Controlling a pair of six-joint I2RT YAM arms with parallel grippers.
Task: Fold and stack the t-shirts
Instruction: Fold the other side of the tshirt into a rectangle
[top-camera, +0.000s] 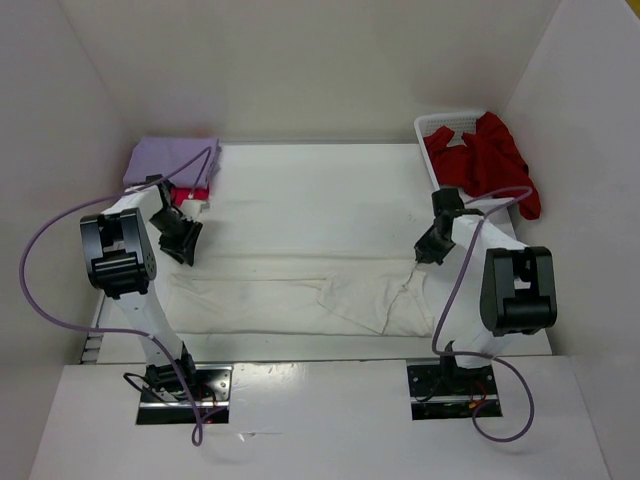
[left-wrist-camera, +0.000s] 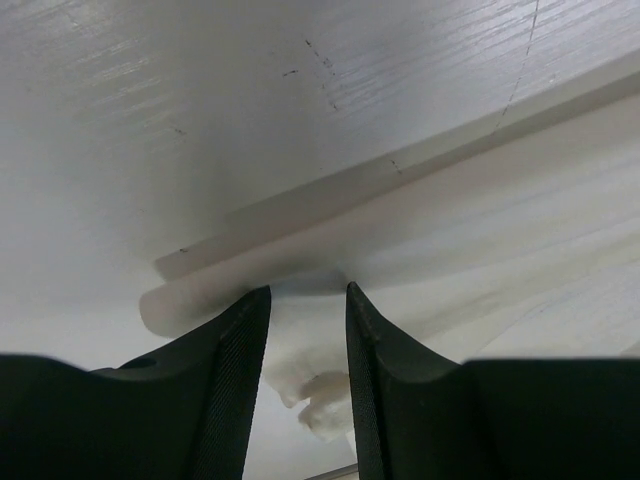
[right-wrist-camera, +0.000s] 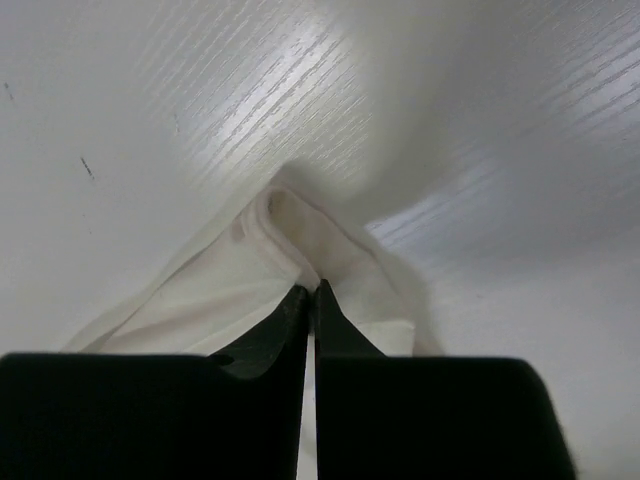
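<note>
The cream white t-shirt (top-camera: 300, 295) lies spread in a long band across the middle of the table. My left gripper (top-camera: 183, 248) is at its left end, open, with a rolled cloth edge (left-wrist-camera: 480, 220) just beyond the jaws (left-wrist-camera: 308, 290) and a small bunch between them. My right gripper (top-camera: 424, 255) is at its right end, shut (right-wrist-camera: 312, 288) on a pinched fold of the cream shirt (right-wrist-camera: 250, 270). The lavender shirt (top-camera: 170, 158) lies folded at the back left on the magenta-pink one (top-camera: 196, 193). The dark red shirt (top-camera: 492, 160) hangs over the basket.
A white lattice basket (top-camera: 440, 124) stands at the back right corner. White walls close the table on the left, back and right. Purple cables loop from both arms. The arm bases are at the near edge.
</note>
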